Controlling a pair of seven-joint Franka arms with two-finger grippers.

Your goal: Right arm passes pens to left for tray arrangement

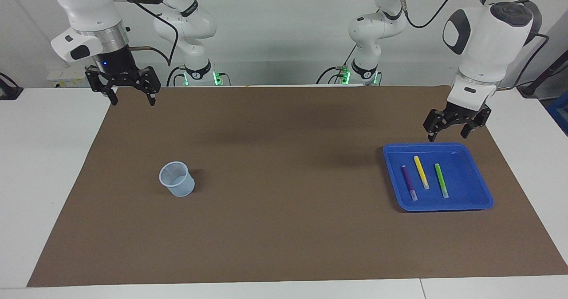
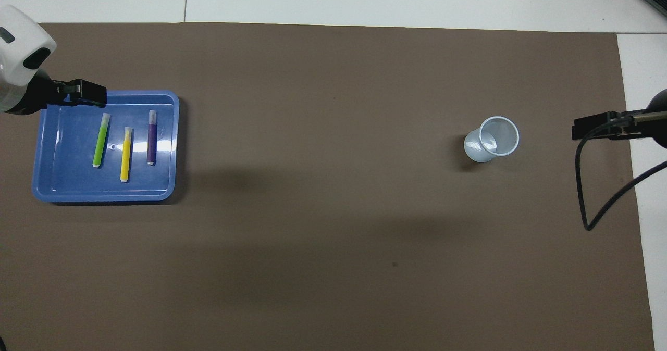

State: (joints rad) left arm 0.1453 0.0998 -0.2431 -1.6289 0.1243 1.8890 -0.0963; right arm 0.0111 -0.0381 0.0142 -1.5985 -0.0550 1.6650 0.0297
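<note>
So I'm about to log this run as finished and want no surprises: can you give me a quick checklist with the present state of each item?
1. All three pens lie in the blue tray: purple pen, yellow pen, green pen: ok.
2. Pens side by side, not crossing: ok.
3. Left gripper open, holding nothing, over the tray's robot-side rim: ok.
4. Right gripper open, holding nothing, over the mat's edge at its own end: ok.
5. Clear cup upright, no pen in it: ok.
</note>
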